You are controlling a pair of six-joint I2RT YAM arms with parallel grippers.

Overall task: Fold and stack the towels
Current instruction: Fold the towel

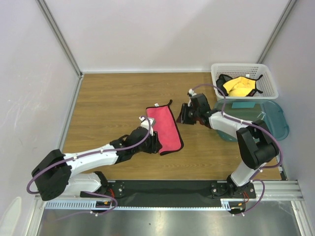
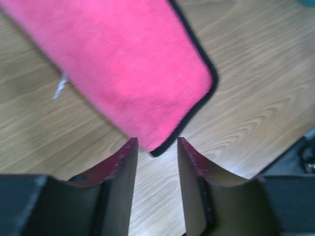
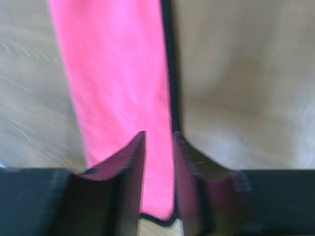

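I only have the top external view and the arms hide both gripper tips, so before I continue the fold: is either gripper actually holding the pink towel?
Observer: Not the left one. In the left wrist view the left gripper is open, and only the pink towel's black-edged corner pokes into the gap, with bare table showing beside it.
Operator: And the right?
Observer: In the right wrist view the right gripper straddles the towel's black-edged long side. Its jaws stand apart and the cloth lies flat between them, so it looks unpinched.
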